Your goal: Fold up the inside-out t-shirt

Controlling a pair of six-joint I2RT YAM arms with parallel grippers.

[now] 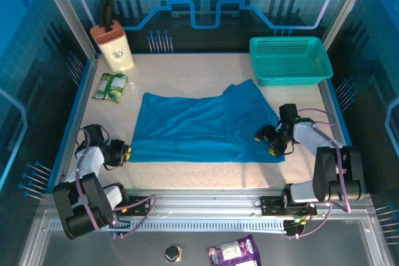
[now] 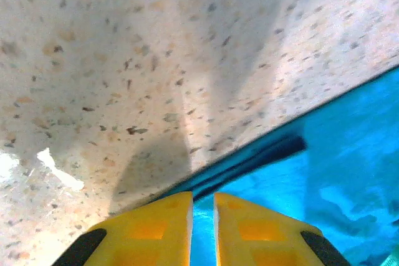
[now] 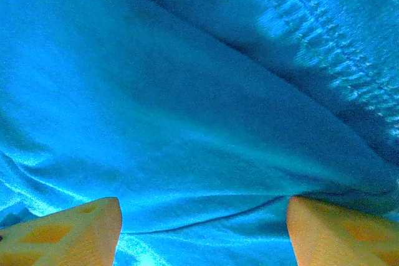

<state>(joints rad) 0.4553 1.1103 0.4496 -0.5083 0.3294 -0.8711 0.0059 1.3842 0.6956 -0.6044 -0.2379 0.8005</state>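
- Top external view: the shirt [image 1: 199,126] lies spread in the middle of the table [image 1: 187,172]. It is wrinkled and rucked up at its far-right part, and I see no clear fold yet.
- The left gripper [image 1: 126,152] sits at the shirt's near-left corner. In the left wrist view its fingers [image 2: 156,225] are almost together, with a thin slit between them. The shirt's edge runs into that slit, but they are empty, just above the cloth by the corner.
- The right gripper [image 1: 267,143] is over the shirt's near-right part. In the right wrist view its fingers [image 3: 68,232] stand wide apart above the cloth, holding nothing.
- Step in hand, as I judge it: moving to take hold of the far edge for a first fold.
- Next, the right fingers need to move to the shirt's far-right part and close there. Both arms would then lift together and carry the far edge toward the near side, keeping the cloth taut.
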